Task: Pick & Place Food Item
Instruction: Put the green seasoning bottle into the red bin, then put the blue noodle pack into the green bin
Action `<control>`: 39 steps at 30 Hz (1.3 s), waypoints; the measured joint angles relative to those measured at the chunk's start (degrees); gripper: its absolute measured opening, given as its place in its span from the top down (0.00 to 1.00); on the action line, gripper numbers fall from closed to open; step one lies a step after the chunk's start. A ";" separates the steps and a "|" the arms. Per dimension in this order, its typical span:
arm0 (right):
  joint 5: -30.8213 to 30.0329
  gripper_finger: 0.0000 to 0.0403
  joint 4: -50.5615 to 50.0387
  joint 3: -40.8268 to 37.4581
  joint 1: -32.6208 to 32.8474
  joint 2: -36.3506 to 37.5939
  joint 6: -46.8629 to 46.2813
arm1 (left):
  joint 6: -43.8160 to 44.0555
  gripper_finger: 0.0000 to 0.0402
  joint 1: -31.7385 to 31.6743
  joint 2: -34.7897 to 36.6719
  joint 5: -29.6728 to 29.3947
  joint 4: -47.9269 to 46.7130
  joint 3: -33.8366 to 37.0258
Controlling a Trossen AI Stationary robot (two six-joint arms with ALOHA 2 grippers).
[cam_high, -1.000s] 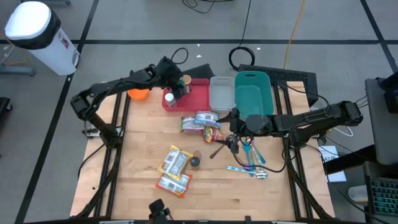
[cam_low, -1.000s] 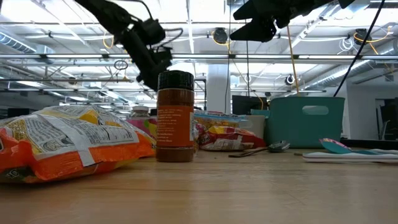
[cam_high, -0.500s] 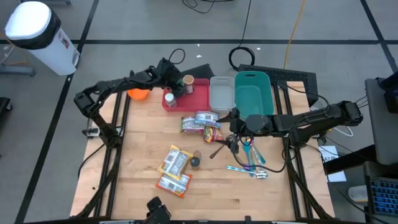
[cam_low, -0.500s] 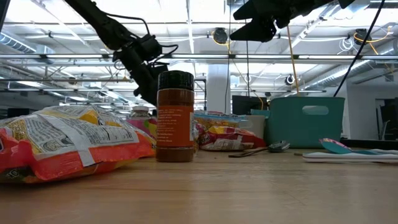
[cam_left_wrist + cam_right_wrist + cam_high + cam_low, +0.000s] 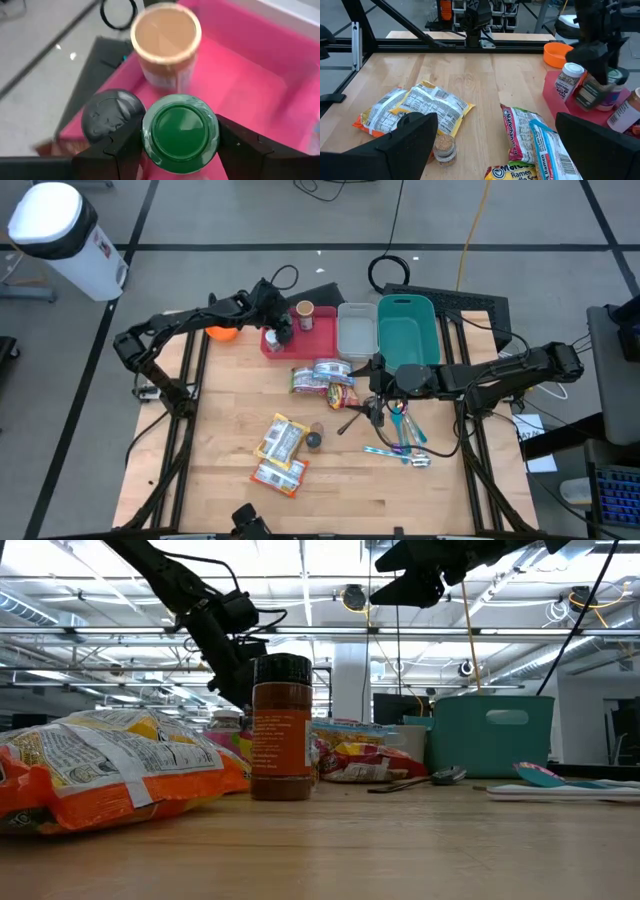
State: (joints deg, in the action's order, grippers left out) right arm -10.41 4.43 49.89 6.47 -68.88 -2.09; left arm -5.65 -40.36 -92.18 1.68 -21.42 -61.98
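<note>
Left pincer [image 5: 180, 150] over the pink tray [image 5: 318, 332] at the far side of the table [image 5: 220, 430], fingers [image 5: 112, 150] part open at both sides of a green-lidded bottle [image 5: 180, 131], not yet gripping it at the cap; bottle upright inside the tray. Just beyond the pincer, in the same tray: a tan-lidded jar [image 5: 166, 42], upright, apart from the green-lidded bottle. Touching the pincer's one finger, a black-lidded container [image 5: 111, 112] close beside the green lid. Orange bowl [image 5: 222, 332] just outside the tray, on the side of the left arm. Right pincer [image 5: 377, 392] held above mid-table, well apart from the left one, jaws spread wide, nothing between them. Directly below and ahead of it: ramen packets [image 5: 530, 132] and, farther off, an orange snack bag [image 5: 415, 112] with a small spice jar [image 5: 444, 148] beside it. Clear container [image 5: 357, 330] and teal bin [image 5: 408, 330] behind the right pincer; coloured utensils [image 5: 400, 430] just to its side.
</note>
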 joint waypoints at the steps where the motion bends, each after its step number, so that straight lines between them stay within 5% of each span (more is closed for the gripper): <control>1: 0.01 0.01 0.00 0.00 -0.01 0.00 0.00 | 0.10 0.45 0.00 0.23 0.01 -0.71 0.00; 15: 0.02 0.01 0.02 0.00 0.01 0.00 -0.07 | -0.24 0.38 1.95 0.23 -0.66 -2.58 0.16; 25: 0.02 0.02 0.03 0.00 0.01 0.00 -0.17 | -2.09 0.53 1.10 0.26 -8.23 -1.44 -0.01; 39: 0.02 0.01 0.04 0.02 0.01 0.00 -0.20 | -1.59 0.55 0.29 0.21 -7.79 -1.38 0.13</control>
State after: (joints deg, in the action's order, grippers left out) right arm -10.39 4.47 49.91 6.48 -68.88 -2.29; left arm -7.25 -40.07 -91.97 -6.11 -22.81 -61.84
